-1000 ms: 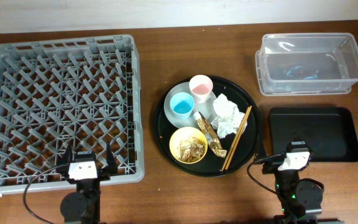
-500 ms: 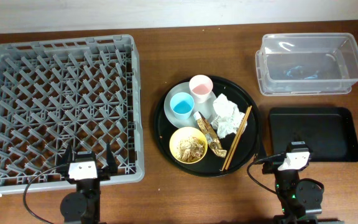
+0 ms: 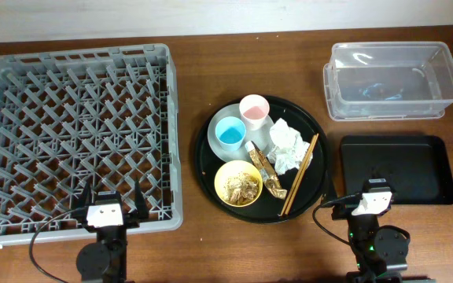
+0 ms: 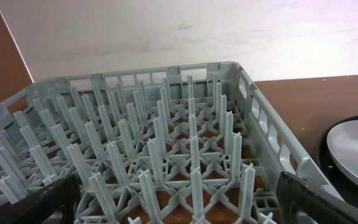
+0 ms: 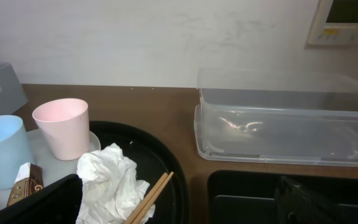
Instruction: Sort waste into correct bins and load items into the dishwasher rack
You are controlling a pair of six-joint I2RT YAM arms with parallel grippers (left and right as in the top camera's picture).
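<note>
Trouble, I'd judge, sits on the round black tray (image 3: 204, 149): the crumpled tissue (image 3: 287, 145) lies against the chopsticks (image 3: 299, 174), so my right gripper (image 5: 179, 205), jaws wide and empty like the left gripper (image 3: 115, 192), could drag both toward the clear tub (image 3: 388, 106).

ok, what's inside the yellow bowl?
A crumpled, shiny gold wrapper in the yellow bowl, seen from overhead. It covers the middle of its floor, so anything beneath it is hidden.
</note>
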